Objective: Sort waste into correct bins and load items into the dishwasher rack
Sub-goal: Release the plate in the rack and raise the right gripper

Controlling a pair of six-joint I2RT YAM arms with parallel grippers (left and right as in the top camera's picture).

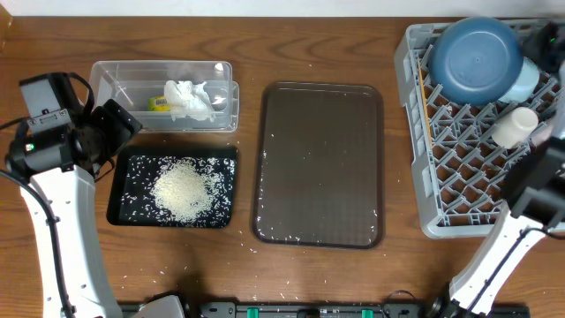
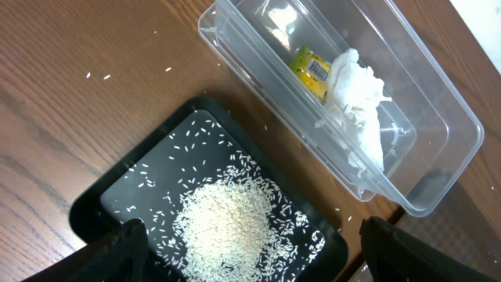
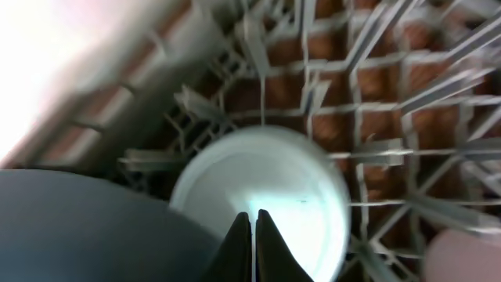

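The left fingers (image 2: pixel 117 252) are spread wide above rice (image 2: pixel 223 223) in the black tray (image 2: pixel 117 192) — behind it, napkin (image 2: pixel 356 102) and wrapper (image 2: pixel 311 72) are seen in the box (image 2: pixel 446 125). The right fingers (image 3: pixel 241 243) are pressed together over a cup (image 3: pixel 297 196) in the rack (image 3: pixel 438 86).

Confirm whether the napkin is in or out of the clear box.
In. The crumpled napkin lies inside the clear box, beside the yellow-green wrapper.
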